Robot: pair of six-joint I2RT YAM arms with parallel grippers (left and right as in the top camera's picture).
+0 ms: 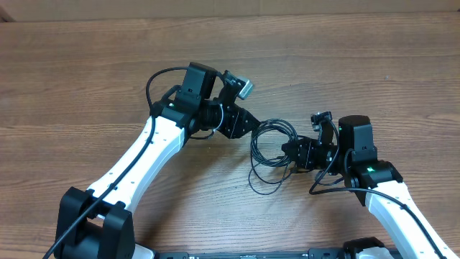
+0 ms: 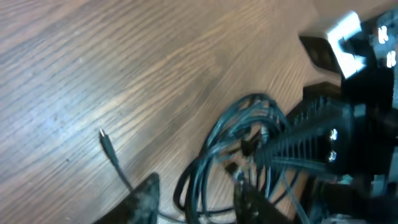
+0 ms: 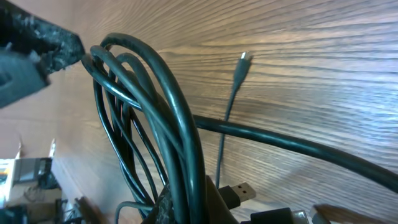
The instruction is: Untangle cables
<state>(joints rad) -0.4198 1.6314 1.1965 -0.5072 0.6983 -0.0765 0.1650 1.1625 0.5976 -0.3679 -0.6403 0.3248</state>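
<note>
The cables (image 1: 267, 144) are thin black cords in a loose coil of loops on the wooden table, between my two grippers. My left gripper (image 1: 251, 124) is at the coil's upper left edge. In the left wrist view its fingers (image 2: 199, 202) are apart, with several loops of the cables (image 2: 230, 143) lying between them. My right gripper (image 1: 287, 152) is at the coil's right side. In the right wrist view it (image 3: 186, 202) is shut on the bundled cables (image 3: 161, 112), which arch upward from it. A loose end with a small plug tip (image 3: 244, 57) lies on the table, and a USB plug (image 3: 239, 191) sits beside the right finger.
The wooden table (image 1: 86, 79) stretches wide on all sides. The same thin plug tip (image 2: 102, 134) lies on the wood left of the coil. A black strand of the cables crosses the right wrist view. The arms' bases are at the front edge.
</note>
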